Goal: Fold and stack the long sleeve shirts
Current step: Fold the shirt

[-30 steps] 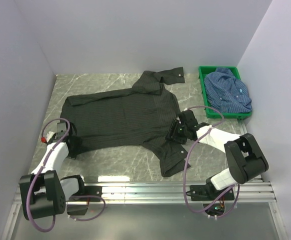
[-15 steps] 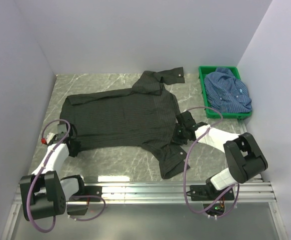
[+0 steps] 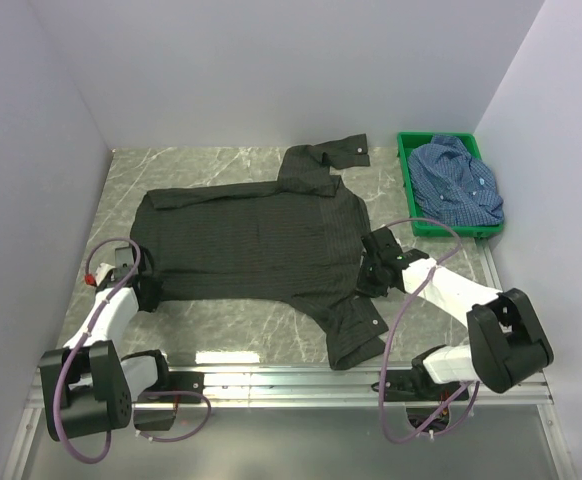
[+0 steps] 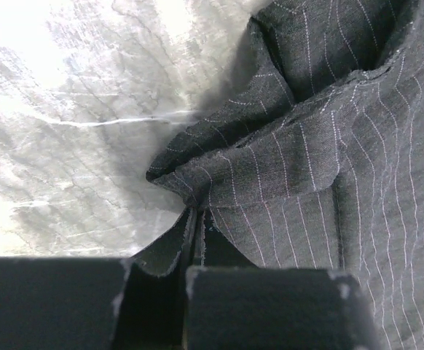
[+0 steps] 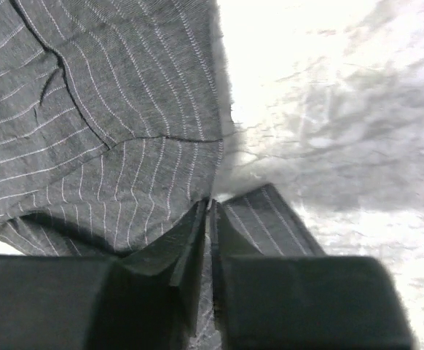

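Mid-table: black pinstriped collared cloth shirt [image 3: 251, 240] lies spread flat on grey marbled tabletop [image 3: 231, 322], collar end toward 3 o'clock, hem toward 9. L gripper [image 3: 139, 290] at the shirt's 8 o'clock corner, jaws pressed together, pinching a bunched fold of hem. R gripper [image 3: 367, 276] at the shirt's 4 o'clock edge by near sleeve, jaws almost together w/ cloth edge nipped btwn. Blue checked cloth shirt [image 3: 458, 182] sits crumpled in green plastic crate [image 3: 407, 180] at 2 o'clock.

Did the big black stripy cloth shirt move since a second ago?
Yes. The black striped cloth shirt slid a little to the right, toward the green plastic crate, which stayed put.
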Robot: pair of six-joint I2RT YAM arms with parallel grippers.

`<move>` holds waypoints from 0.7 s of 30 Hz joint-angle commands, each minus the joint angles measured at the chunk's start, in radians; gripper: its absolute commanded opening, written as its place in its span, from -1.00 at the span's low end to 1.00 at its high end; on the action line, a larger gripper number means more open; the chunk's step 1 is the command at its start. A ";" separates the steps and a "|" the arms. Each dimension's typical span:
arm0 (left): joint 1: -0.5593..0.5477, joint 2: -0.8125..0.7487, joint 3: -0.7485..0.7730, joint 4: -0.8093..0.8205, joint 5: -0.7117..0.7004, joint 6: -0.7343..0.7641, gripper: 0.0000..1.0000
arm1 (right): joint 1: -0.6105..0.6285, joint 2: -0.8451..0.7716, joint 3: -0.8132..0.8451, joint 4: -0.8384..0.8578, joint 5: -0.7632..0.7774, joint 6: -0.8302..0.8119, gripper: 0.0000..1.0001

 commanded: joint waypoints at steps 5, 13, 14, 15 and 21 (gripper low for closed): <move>-0.001 -0.031 -0.004 0.008 0.062 0.033 -0.99 | -0.009 -0.066 0.034 0.014 -0.025 0.045 -0.28; 0.000 -0.052 0.025 -0.011 0.062 0.052 -0.99 | -0.001 -0.008 0.018 0.086 -0.111 0.097 0.02; -0.001 -0.052 0.027 -0.011 0.062 0.055 -0.99 | -0.003 0.003 0.012 0.088 -0.115 0.097 0.03; -0.001 -0.055 0.028 -0.014 0.062 0.056 -0.99 | -0.003 0.022 0.008 0.092 -0.123 0.094 0.03; -0.001 -0.063 0.044 -0.034 0.051 0.065 -0.99 | 0.000 0.069 -0.003 0.071 -0.147 0.074 0.03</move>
